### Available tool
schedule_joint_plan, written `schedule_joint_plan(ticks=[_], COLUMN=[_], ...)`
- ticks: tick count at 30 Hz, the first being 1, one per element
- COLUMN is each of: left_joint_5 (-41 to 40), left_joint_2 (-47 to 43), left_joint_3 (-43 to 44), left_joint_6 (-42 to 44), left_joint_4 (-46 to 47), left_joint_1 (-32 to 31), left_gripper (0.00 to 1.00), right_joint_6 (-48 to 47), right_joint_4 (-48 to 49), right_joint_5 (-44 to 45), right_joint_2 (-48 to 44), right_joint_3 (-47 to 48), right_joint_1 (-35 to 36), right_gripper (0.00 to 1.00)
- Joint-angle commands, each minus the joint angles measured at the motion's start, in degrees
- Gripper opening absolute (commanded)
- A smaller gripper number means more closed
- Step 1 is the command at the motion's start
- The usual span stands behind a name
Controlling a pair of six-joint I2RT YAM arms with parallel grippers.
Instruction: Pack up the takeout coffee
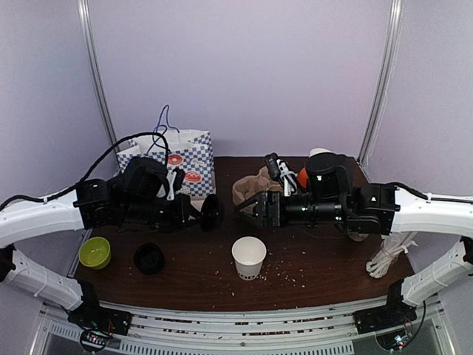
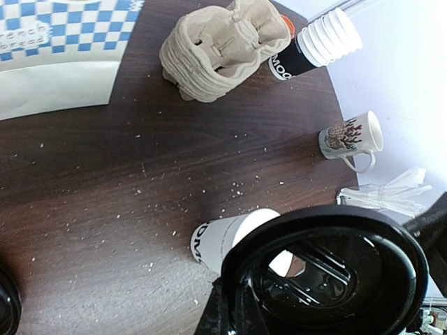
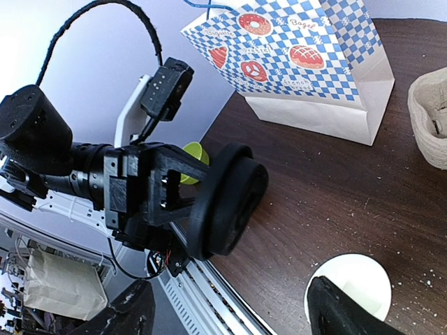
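Left claw (image 1: 201, 213) clamps the black lid (image 1: 212, 213) by its rim, likely for capping. Right claw (image 1: 255, 209) gapes empty, likely to take the lid from the left; the coffee cup (image 1: 249, 257) stands lidless mid-desk (image 1: 325, 259), near both.

"French" on blue-checked paper bag (image 3: 314, 77)

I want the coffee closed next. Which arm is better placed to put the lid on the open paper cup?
Left. The left fingers are shut on the black lid, close to the lidless paper cup. The right fingers are open and hold nothing.
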Motion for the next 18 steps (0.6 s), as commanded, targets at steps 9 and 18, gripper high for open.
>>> schedule_joint_plan(ticks=[9,18], left_joint_5=[-3.59,-3.73], left_joint_2=[5.32,4.84], left_joint_3=[4.81,4.56], left_joint_6=[0.52,0.90], left_joint_4=[3.43,3.31], left_joint_1=[-1.07,-1.14], left_gripper=[0.00,0.00], right_joint_6=[8.86,10.22], right_joint_4=[2.45,2.13], right_joint_5=[-0.08,-1.02], right_joint_2=[5.19,10.31], right_joint_3=[3.38,7.30], right_joint_1=[-0.08,-1.01], right_gripper=[0.74,0.74])
